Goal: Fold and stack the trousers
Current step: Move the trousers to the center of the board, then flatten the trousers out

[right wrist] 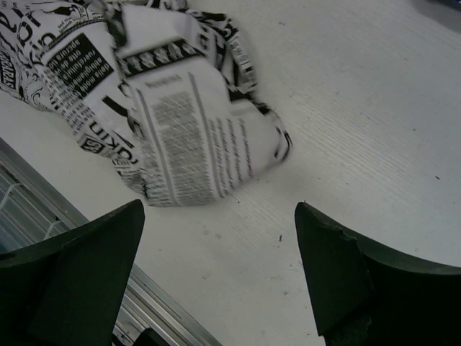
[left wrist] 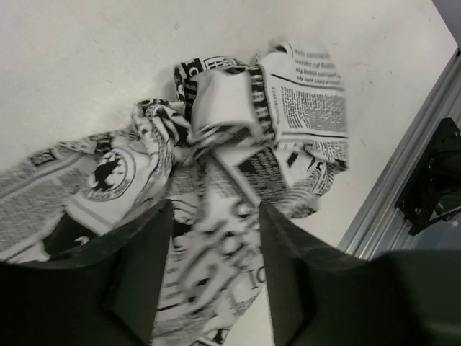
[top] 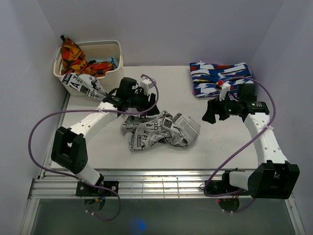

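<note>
Trousers (top: 159, 129) in white newsprint fabric are lying in a crumpled heap near the middle of the table (top: 220, 147), unfolded, with one bunched end pointing toward the right arm. I am watching the left gripper (top: 142, 105) hanging over the heap's far left edge. In its wrist view the left gripper (left wrist: 214, 216) is showing both dark fingers (left wrist: 137, 274) partly spread, with blurred printed cloth sitting between them. I cannot tell whether the pads are pressing on the fabric or only straddling it. The right gripper (top: 208, 113) is hovering to the right of the heap, apart from it. From its wrist camera I am seeing the right gripper (right wrist: 220, 216) with its jaws spread wide over bare tabletop and nothing between them, the trousers' (right wrist: 180, 122) folded end lying just beyond the fingertips. At the far right a blue-white-red folded garment (top: 220, 76) is resting flat. In the far left corner a basket (top: 110, 49) is holding an orange-red-yellow cloth (top: 72, 54), and another newsprint cloth (top: 83, 84) is draping over its front
</note>
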Available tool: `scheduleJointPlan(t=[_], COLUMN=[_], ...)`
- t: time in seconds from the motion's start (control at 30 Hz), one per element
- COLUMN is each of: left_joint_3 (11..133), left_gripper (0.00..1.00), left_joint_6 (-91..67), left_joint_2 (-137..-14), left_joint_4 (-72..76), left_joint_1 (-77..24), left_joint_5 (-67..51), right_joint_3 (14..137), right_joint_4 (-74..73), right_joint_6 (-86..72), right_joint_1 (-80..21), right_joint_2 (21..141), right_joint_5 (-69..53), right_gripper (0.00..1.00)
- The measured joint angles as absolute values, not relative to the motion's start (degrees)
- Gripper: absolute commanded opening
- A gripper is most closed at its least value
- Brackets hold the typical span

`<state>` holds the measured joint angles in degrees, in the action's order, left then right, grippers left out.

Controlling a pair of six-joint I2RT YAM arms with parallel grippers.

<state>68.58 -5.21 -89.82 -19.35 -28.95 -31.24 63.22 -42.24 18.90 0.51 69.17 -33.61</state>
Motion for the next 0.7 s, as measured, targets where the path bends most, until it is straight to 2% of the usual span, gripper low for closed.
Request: scheduleJointPlan(t=[0.03,0.1,0.23,0.4,0.7], left_joint_3=[70.26,74.24,80.29,76.18,66.54], left_gripper=[0.81,0.87,0.85,0.85,0.85], left_joint_6=[-4.64,-4.21,-3.40,-2.92,-10.48], left_joint_2=[-89.73,-88.84,-85.34,-80.42,-85.34], left_joint_4=[-20.58,-22.15,-24.40,-26.52,-25.08], left_joint_1=[-27.94,-24.38,-12.32,1.08,10.17], left_joint_5=[-30.89,-30.65,-30.44,-26.85,-15.79], right_joint_3=[63.29,63.40,64.95,68.45,79.77], right_joint_4=[-42.30,-42.35,-42.46,-42.00,-42.48], right_joint_6=[18.96,19.14,19.53,20.05,24.36], right_joint_1=[-0.38,-2.92,-9.80,-19.66,-39.38], right_joint_2=[69.71,70.72,73.73,79.24,93.23], right_joint_5=[-33.56,-33.39,-32.49,-29.36,-21.52], right_gripper=[0.90,0.90,0.91,0.92,0.94])
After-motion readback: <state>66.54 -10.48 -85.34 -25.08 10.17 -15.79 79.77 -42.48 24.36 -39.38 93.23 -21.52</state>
